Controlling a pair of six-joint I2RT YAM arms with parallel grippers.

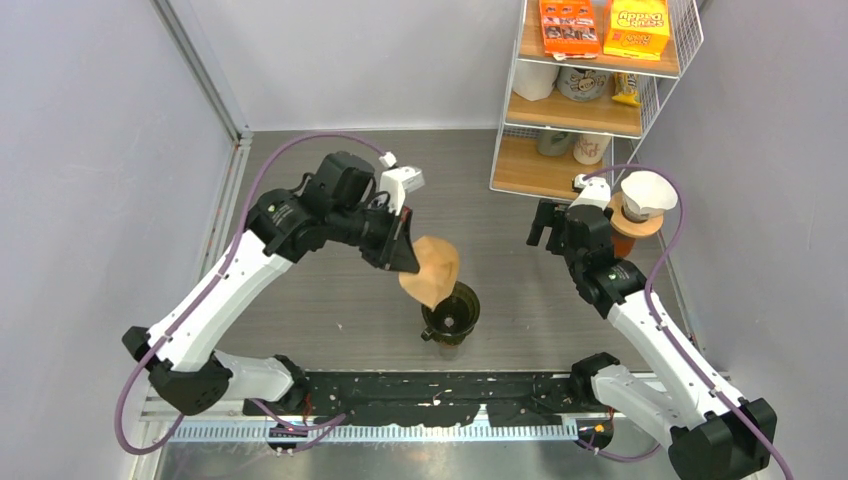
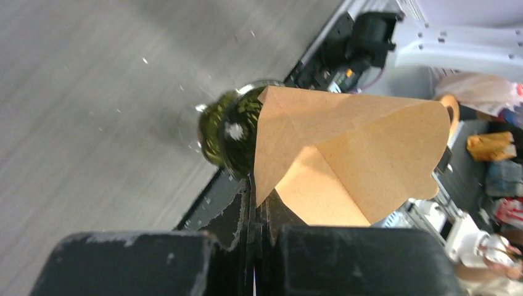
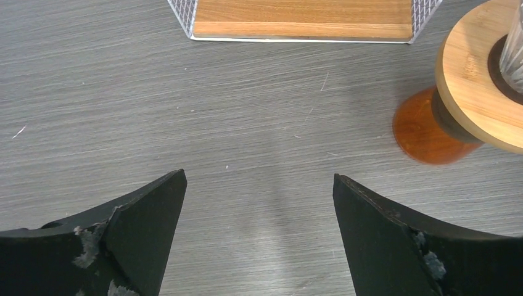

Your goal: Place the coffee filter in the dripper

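Now left jaws pinch the coffee filter (image 2: 351,148) over the dripper (image 1: 455,318).

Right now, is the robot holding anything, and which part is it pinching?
The left tool pinches the brown coffee filter by one edge. The right tool is open and holds nothing.

Coffee filter (image 2: 351,154), between the left fingers (image 2: 231,216): brown unbleached paper, matt, sharply creased. Left fingers: black matt plastic, edges scuffed grey.
Dripper (image 2: 228,132), just beyond those fingertips: dark green, glossy, translucent; glass or plastic not resolved.
Right fingers (image 3: 142,209): black matt plastic, whitish chipping on inner faces.
Bench (image 3: 247,123) between them: grey, grain-streaked, matt.
Ahead-right: smooth pale wooden collar (image 3: 469,80) over glossy amber base (image 3: 425,132).
Ahead: white wire rack (image 3: 185,15), wooden shelf board (image 3: 302,15).
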